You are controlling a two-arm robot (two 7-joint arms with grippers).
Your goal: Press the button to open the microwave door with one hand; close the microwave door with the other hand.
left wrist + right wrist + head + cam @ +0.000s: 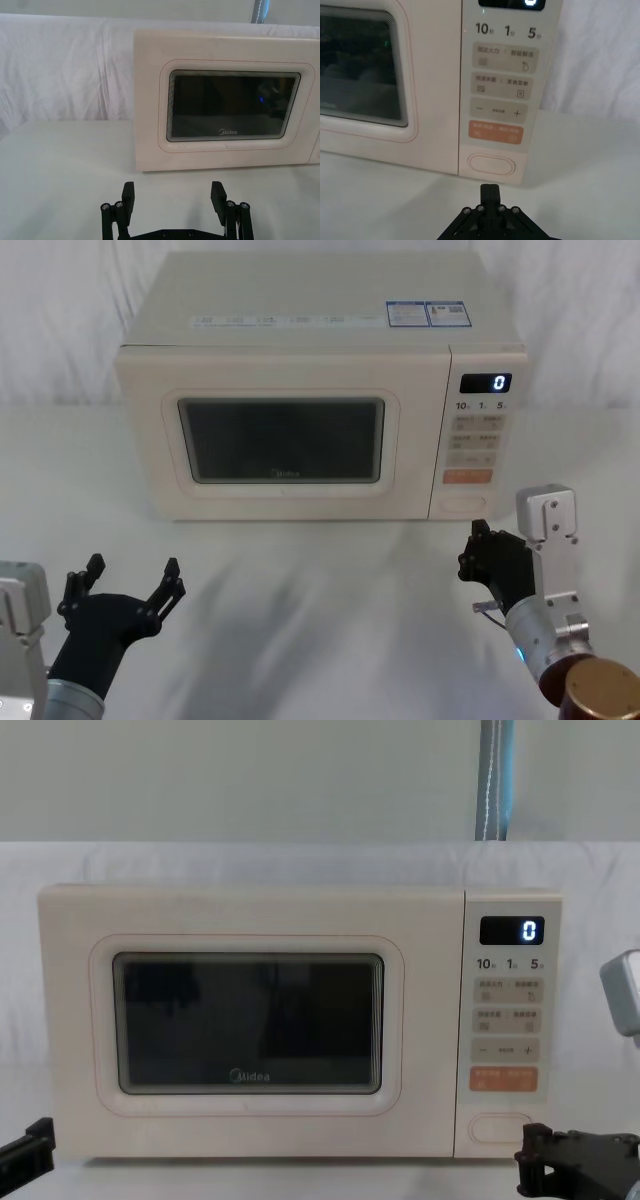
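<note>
Your microwave (300, 390) sat square on the white table (320, 620), its front facing the robot and its long side running left to right. The door (280, 440) was shut flush, a smooth cream panel with a dark rounded-rectangle window (248, 1023) in a raised frame, hinge side on the left. The control panel (507, 1035) stood as a narrow upright strip on the right, its display (485, 383) showing 0.

The button (490, 164), a wide cream pill with a thin outline, lay lengthwise left to right at the bottom of that strip, just under the orange key (495, 133).

Your right gripper (490, 187) was just in front of the button and a little lower, near it but not touching. Its black fingers were pressed together into one tip, with nothing between them.

Your left gripper (173, 194) hovered near the table's front edge, well short of the door and opposite its left half. Its fingers (170, 575) were spread wide and it carried nothing.
</note>
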